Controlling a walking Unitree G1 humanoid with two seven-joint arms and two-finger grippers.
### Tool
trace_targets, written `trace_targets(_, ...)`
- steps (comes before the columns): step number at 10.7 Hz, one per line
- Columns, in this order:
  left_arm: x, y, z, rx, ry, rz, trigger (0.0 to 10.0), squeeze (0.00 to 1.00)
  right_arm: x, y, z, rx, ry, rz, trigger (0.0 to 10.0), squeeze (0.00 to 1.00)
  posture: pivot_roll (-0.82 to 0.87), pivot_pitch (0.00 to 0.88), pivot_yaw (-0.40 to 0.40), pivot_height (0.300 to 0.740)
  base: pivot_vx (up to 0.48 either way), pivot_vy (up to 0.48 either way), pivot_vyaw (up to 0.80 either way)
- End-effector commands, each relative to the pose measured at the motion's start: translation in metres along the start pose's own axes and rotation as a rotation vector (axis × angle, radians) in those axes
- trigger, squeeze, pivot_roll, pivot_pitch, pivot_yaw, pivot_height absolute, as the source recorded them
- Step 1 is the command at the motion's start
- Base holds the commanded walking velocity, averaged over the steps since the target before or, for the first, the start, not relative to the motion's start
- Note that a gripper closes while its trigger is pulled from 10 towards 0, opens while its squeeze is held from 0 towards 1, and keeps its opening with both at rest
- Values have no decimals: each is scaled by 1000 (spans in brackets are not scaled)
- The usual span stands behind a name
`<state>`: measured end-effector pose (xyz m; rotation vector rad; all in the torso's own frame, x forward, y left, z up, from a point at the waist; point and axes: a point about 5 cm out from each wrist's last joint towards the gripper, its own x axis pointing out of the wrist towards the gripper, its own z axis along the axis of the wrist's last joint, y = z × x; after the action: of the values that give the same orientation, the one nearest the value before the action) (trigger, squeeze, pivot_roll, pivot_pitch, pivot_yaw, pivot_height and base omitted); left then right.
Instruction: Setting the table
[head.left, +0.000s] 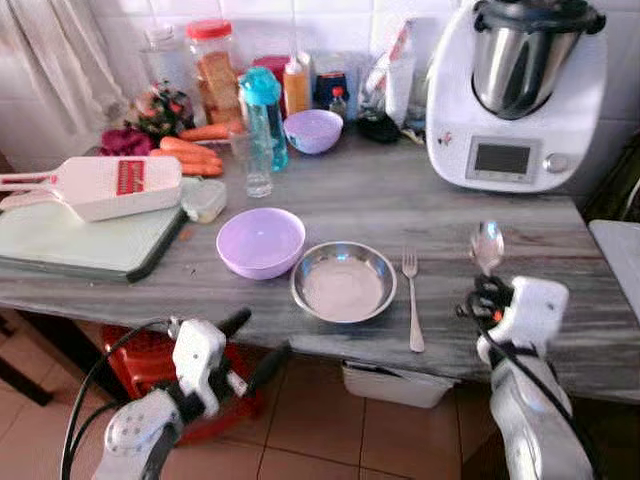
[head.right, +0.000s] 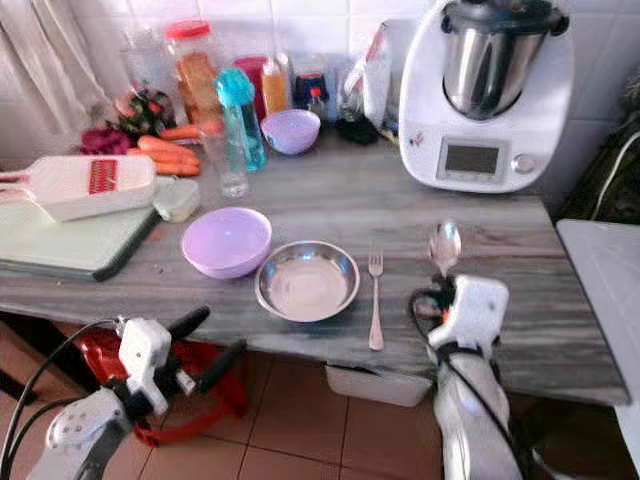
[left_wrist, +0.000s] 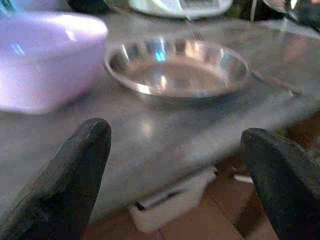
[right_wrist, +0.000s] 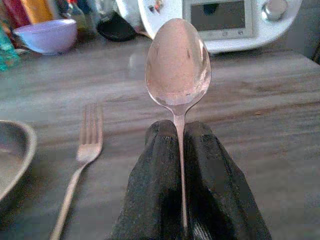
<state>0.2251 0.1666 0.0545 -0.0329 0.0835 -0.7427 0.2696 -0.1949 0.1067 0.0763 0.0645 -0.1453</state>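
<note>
In the left eye view, a grey wood-grain tabletop (head.left: 400, 205) carries a steel plate (head.left: 343, 281) near its front edge, with a lilac bowl (head.left: 260, 241) touching it on the left and a fork (head.left: 412, 298) lying just beside it on the right. The right gripper (head.left: 487, 287) sits at the tabletop's front edge, right of the fork, holding a spoon (head.left: 486, 244) with its bowl pointing toward the white kitchen machine (head.left: 515, 95) at the back. The left gripper (head.left: 255, 345) is at the tabletop's front edge, its fingers spread. A white slicer (head.left: 95, 186) rests on a pale green cutting board (head.left: 80, 245) at the left.

The left wrist view shows the two fingers (left_wrist: 70, 185) wide apart, facing the steel plate and lilac bowl.

In the right wrist view, the fingers (right_wrist: 155, 195) are pressed together on the spoon's handle, its bowl raised above the tabletop, the fork lying nearby.
</note>
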Motion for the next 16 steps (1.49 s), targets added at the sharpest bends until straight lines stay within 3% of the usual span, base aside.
trace_targets(1,-8,3,-10,-13,26,-27,10000,0,11,0,1,26,43,-12,10000,0,-15,28,42,740,0,0,0)
trace_targets(6,-10,10,-23,-21,17,-42,10000,0,28,25,-14,94,173,60,10000,0,4,23,32,740,0,0,0)
trace_targets(12,15,13,14,32,-97,-49,10000,0,21,28,-35,97,273,86,10000,0,1,21,36,740,0,0,0)
trace_targets(16,19,4,31,33,-118,-71,10000,0,22,31,-38,101,290,108,10000,0,3,17,38,740,0,0,0)
